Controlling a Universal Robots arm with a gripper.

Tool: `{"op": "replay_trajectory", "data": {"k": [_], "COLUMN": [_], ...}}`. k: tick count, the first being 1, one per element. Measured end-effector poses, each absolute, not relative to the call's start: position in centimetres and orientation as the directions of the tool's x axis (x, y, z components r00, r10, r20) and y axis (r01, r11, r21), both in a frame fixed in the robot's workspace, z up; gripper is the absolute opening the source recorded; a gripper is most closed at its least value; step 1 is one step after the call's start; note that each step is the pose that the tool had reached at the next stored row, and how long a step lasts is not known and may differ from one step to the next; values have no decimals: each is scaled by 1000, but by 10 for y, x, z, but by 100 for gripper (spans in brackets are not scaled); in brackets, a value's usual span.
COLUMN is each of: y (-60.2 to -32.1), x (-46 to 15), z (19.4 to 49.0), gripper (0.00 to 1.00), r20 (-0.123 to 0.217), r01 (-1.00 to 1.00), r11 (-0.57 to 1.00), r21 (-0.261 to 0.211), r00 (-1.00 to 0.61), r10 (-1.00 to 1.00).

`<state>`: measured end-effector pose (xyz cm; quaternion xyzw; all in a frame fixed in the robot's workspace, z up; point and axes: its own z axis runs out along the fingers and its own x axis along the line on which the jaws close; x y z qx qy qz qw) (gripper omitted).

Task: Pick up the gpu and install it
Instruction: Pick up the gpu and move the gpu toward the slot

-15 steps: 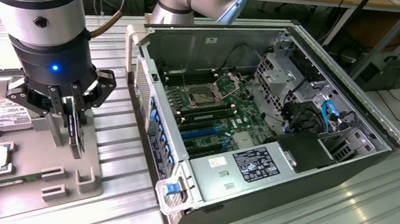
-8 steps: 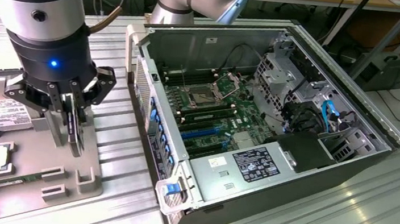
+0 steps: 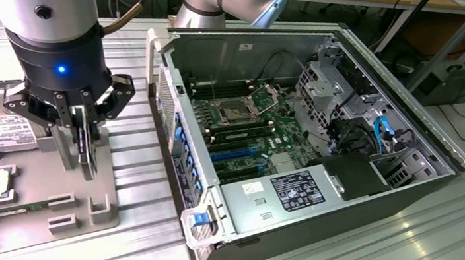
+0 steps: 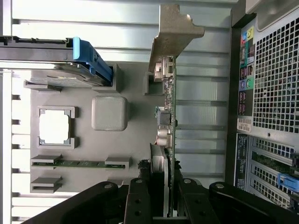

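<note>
The gpu [image 3: 85, 152] stands on edge over the grey parts tray [image 3: 40, 179], at the exterior view's left. My gripper [image 3: 81, 130] comes down on it from above, its black fingers [image 3: 63, 124] pressed against both faces of the card. In the wrist view the gpu [image 4: 168, 116] shows edge-on as a thin green board, with its silver bracket [image 4: 174, 32] at the far end. The gripper [image 4: 161, 186] is shut on its fan side, and the fingers [image 4: 138, 198] flank the card. Whether the card's lower edge still sits in the tray holder [image 4: 150, 85] I cannot tell.
The open computer case [image 3: 402, 191] lies at the exterior view's right, its motherboard [image 3: 250, 129] exposed and its rear panel [image 4: 273, 88] close to the tray. The tray also holds a hard drive [image 3: 0, 129], a CPU [image 4: 54, 127] and a RAM stick [image 4: 81, 164].
</note>
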<state>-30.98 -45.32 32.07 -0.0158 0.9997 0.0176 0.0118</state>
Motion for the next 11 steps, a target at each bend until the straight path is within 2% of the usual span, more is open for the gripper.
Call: {"op": "replay_trajectory", "data": {"k": [11], "y": [-453], "x": [-310], "z": [324], "gripper": [28], "r20": [-24], "r01": [-32], "r11": [999], "r21": [35], "r00": [-999], "r10": [-31]}}
